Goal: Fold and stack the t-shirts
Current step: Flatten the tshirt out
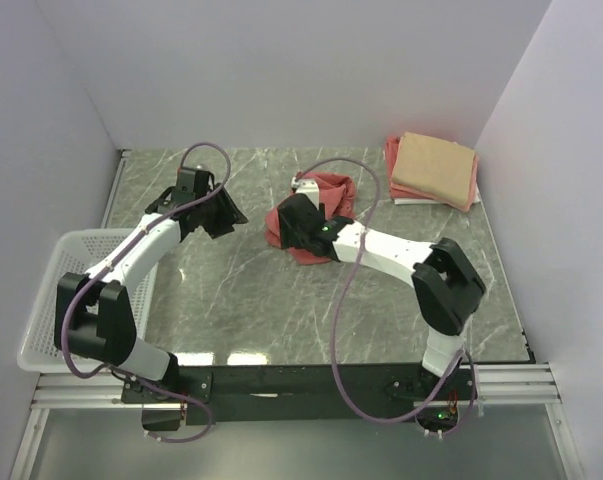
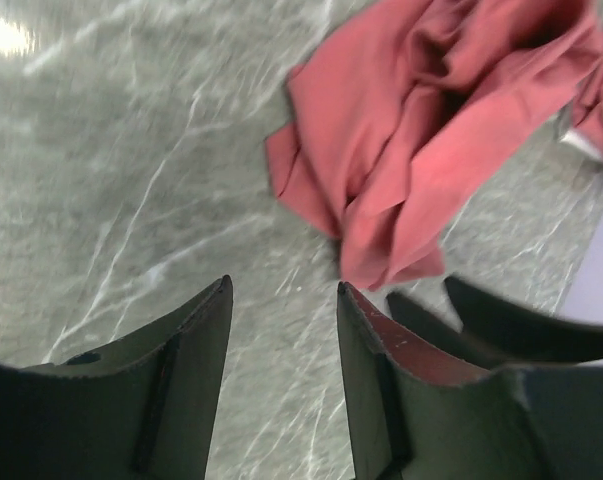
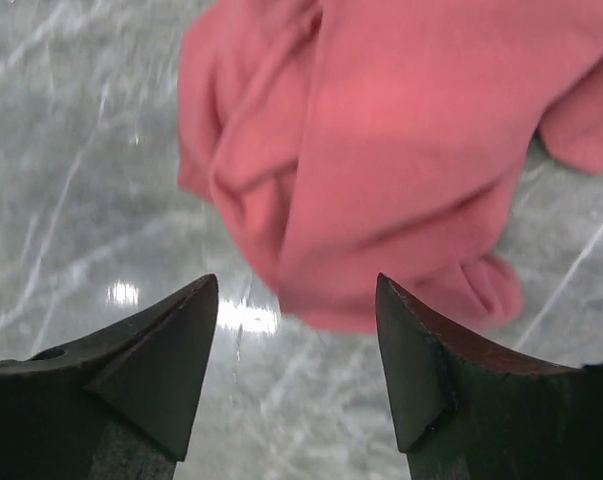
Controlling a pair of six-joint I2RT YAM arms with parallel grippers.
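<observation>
The right gripper [image 3: 296, 282] is held over the crumpled salmon-red t-shirt [image 3: 401, 150], jaws apart, probably to grasp it; the left gripper [image 2: 281, 287] is held nearby, likewise apart, empty.

The salmon-red t-shirt [image 1: 333, 190] [image 2: 421, 130] [image 3: 381, 150] lay unfolded in 1 crumpled, bunched heap just 12 o'clock of the middle of the table [image 1: 231, 290], its folds piled loosely. At the table's 2 o'clock corner, 1 tan t-shirt [image 1: 434, 168] sat folded flat on 1 folded pink t-shirt [image 1: 392, 155], whose edge showed at the tan one's 9 o'clock side.
</observation>
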